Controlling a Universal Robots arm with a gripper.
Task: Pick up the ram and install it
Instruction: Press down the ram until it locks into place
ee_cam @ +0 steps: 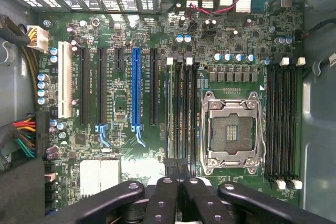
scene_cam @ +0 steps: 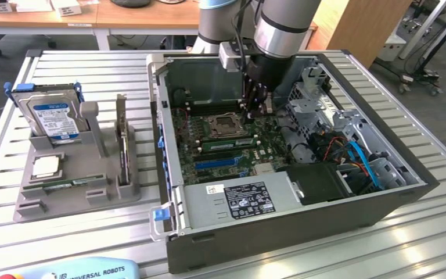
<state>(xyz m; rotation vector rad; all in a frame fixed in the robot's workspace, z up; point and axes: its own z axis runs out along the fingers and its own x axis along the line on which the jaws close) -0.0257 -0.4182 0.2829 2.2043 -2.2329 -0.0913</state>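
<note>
Apparently the install is nearly through: the ram [scene_cam: 227, 143] stands edge-up in a motherboard slot beside the CPU socket [scene_cam: 225, 123], inside the open computer case [scene_cam: 285, 232]; my gripper [scene_cam: 258, 109] is clenched on nothing I can see, poised just over the slots; whether the stick is fully seated I cannot tell; the holder [scene_cam: 76, 200] with the hard drive [scene_cam: 53, 116] sits on the slatted metal tabletop [scene_cam: 409, 244]; wooden desks [scene_cam: 130, 17] stand behind.
</note>
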